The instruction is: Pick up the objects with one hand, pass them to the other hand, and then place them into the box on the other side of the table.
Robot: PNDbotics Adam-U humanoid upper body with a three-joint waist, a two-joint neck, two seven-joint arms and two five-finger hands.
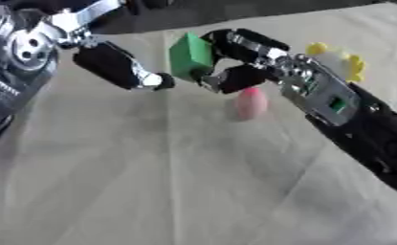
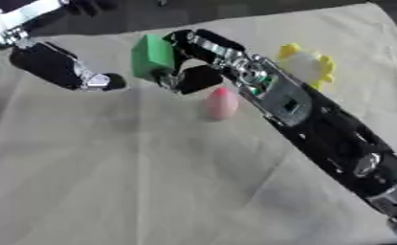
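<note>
My right hand (image 1: 239, 57) reaches in from the right and is shut on a green block (image 1: 190, 56), held above the cloth near the table's far middle. My left hand (image 1: 117, 67) comes in from the upper left, its fingers stretched toward the block and stopping just short of it. A pink egg-shaped object (image 1: 251, 103) lies on the cloth just below the right hand. A yellow and white toy (image 2: 304, 65) lies beyond the right forearm. No box shows in either view.
A beige cloth (image 1: 151, 182) covers the table, with open cloth across the near half. A dark strip runs along the table's far edge. The right forearm (image 2: 335, 139) crosses the right side diagonally.
</note>
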